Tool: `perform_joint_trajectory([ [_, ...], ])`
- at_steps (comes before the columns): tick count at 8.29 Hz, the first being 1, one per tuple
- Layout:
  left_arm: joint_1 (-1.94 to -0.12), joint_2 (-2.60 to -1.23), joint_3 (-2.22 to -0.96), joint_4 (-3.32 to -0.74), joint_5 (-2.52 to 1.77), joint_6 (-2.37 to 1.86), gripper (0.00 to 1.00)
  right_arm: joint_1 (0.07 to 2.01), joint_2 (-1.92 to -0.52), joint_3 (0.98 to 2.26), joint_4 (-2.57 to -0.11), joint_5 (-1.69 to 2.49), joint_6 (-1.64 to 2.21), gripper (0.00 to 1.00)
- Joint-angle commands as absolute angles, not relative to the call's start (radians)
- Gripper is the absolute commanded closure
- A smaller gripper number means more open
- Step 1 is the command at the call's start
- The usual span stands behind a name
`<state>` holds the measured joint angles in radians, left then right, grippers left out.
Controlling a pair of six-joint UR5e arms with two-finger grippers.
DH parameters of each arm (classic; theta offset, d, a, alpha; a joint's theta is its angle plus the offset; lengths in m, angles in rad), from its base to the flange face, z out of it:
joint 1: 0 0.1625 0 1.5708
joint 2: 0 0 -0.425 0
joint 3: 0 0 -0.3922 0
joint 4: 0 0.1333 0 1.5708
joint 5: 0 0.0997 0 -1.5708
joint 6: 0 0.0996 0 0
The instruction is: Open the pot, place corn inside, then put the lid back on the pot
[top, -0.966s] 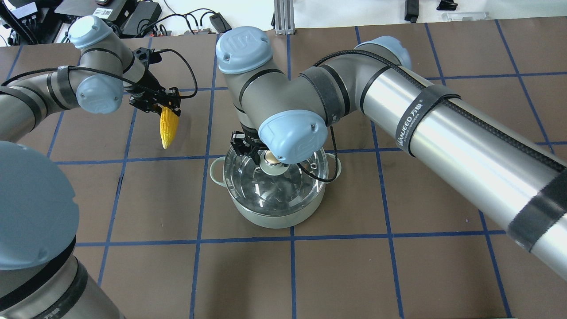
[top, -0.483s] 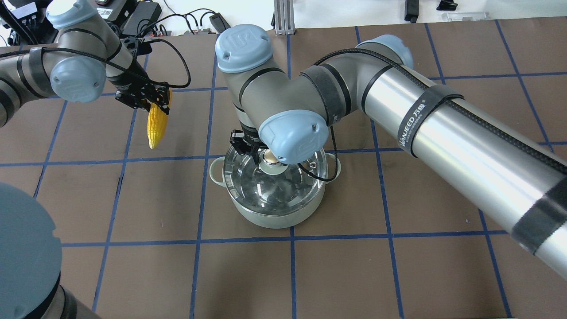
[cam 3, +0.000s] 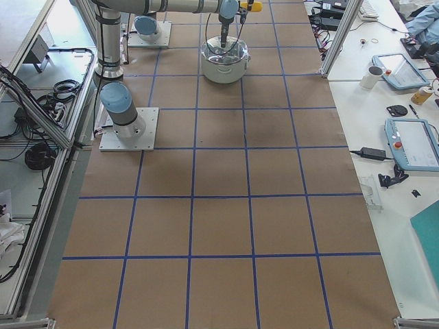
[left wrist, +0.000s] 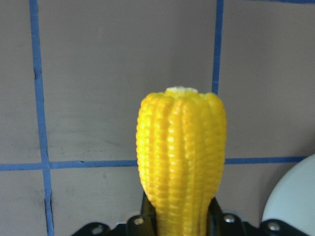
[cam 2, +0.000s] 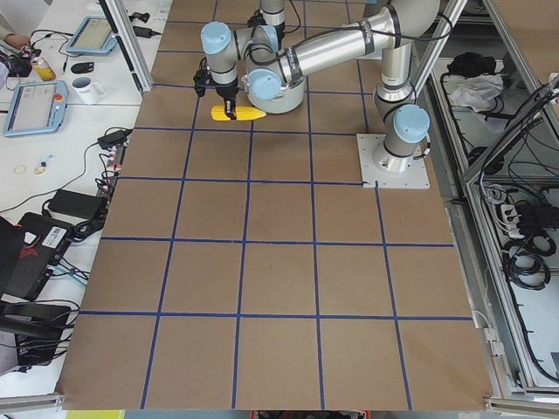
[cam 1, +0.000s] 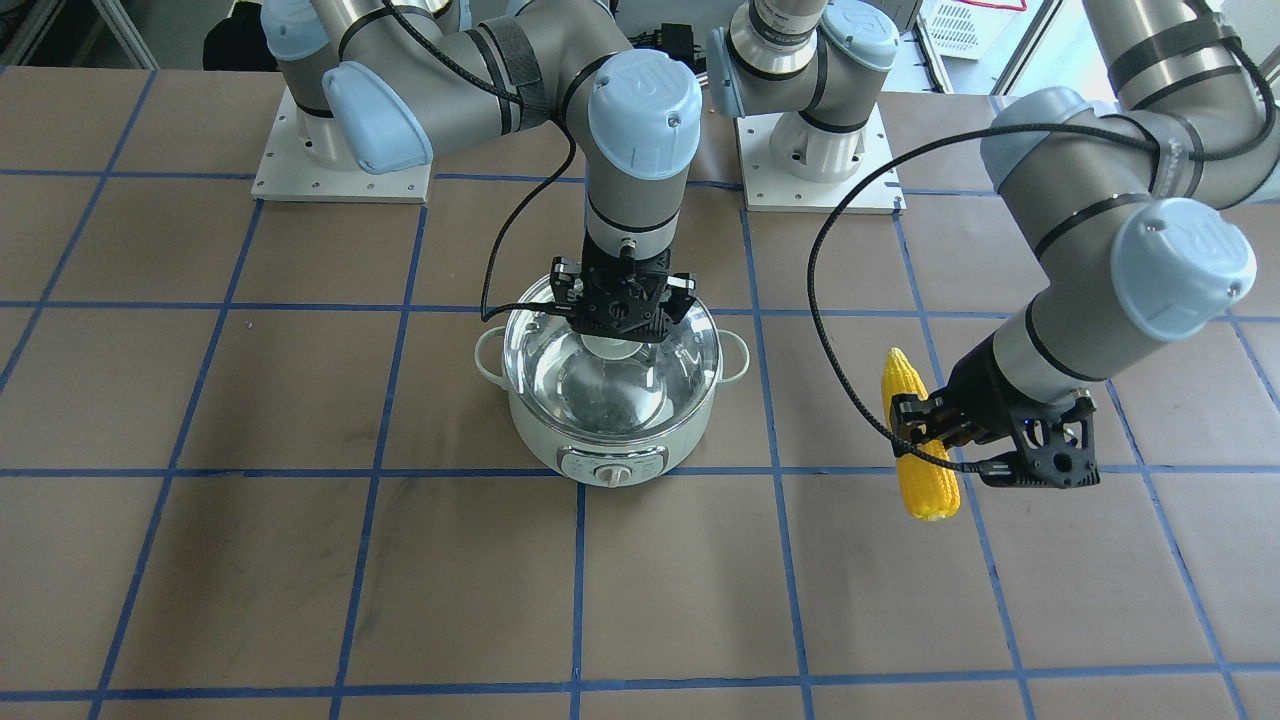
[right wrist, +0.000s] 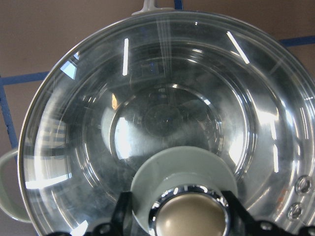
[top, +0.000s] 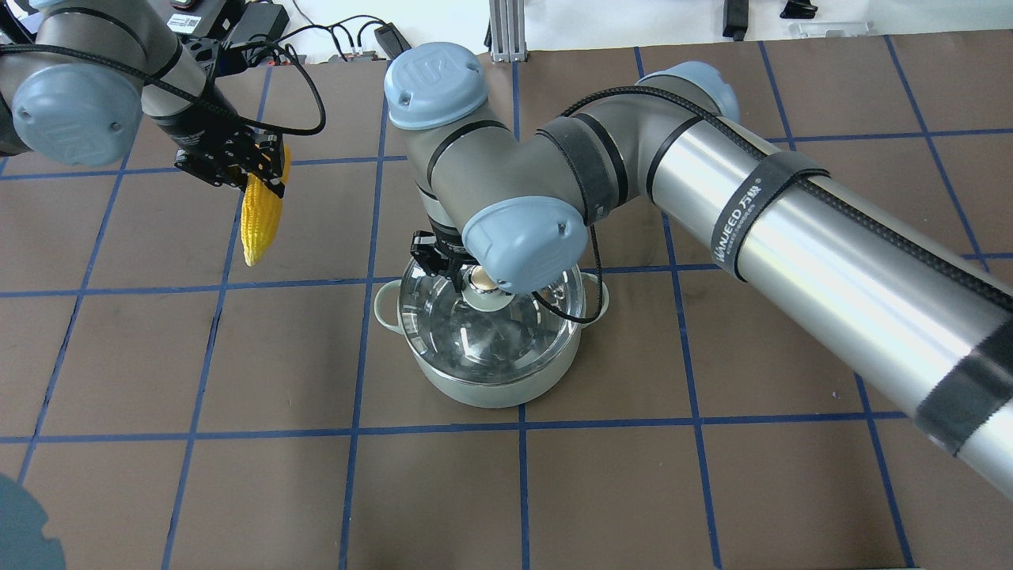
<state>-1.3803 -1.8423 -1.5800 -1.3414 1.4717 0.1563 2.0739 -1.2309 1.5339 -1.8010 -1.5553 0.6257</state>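
Observation:
The pale green pot (cam 1: 610,455) stands mid-table with the glass lid (cam 1: 610,385) on it; the pot also shows in the overhead view (top: 491,389). My right gripper (cam 1: 618,335) reaches straight down onto the lid's beige knob (right wrist: 189,219), with a finger pressed on each side of it. The lid (top: 483,336) sits level on the rim. My left gripper (cam 1: 925,428) is shut on the yellow corn (cam 1: 918,440) around its middle. It holds the corn (top: 259,218) in the air, well to the pot's side. The corn shows in the middle of the left wrist view (left wrist: 181,157).
The brown table (top: 633,491) carries a blue tape grid. Both arm bases (cam 1: 340,150) stand at the robot's edge. Cables and boxes (top: 316,36) lie beyond the far edge. Side benches hold tablets and a mug (cam 2: 87,87).
My left arm has carried the corn further left and away from the pot in the overhead view. My right gripper has stayed on the lid's knob; the lid has not moved.

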Motion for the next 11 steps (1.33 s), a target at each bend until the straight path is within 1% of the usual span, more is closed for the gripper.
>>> perform_joint_trajectory([
  [1, -1.382, -1.749, -1.58, -1.437, 1.473, 0.152, 1.0, 2.072, -1.232, 1.532, -1.807, -1.555, 0.618, 0.21],
  [2, -1.382, -1.721, -1.58, -1.474, 1.474, 0.152, 1.0, 2.071, -1.236, 1.534, -1.807, -1.555, 0.617, 0.21],
  [3, -1.382, -1.694, -1.58, -1.494, 1.474, 0.152, 1.0, 2.071, -1.241, 1.534, -1.799, -1.562, 0.617, 0.23],
  [4, -1.382, -1.669, -1.578, -1.528, 1.5, 0.152, 1.0, 2.071, -1.241, 1.535, -1.795, -1.566, 0.586, 0.3],
  [5, -1.382, -1.649, -1.578, -1.537, 1.525, 0.152, 1.0, 2.069, -1.241, 1.536, -1.793, -1.56, 0.58, 0.42],
  [6, -1.384, -1.631, -1.578, -1.546, 1.525, 0.152, 1.0, 2.069, -1.241, 1.536, -1.792, -1.56, 0.58, 0.5],
  [9, -1.384, -1.606, -1.58, -1.549, 1.523, 0.152, 1.0, 2.069, -1.241, 1.537, -1.793, -1.557, 0.58, 0.6],
  [10, -1.384, -1.6, -1.58, -1.551, 1.525, 0.153, 1.0, 2.066, -1.246, 1.531, -1.792, -1.559, 0.581, 0.61],
  [11, -1.384, -1.6, -1.58, -1.551, 1.525, 0.152, 1.0, 2.056, -1.29, 1.526, -1.793, -1.562, 0.581, 0.63],
])
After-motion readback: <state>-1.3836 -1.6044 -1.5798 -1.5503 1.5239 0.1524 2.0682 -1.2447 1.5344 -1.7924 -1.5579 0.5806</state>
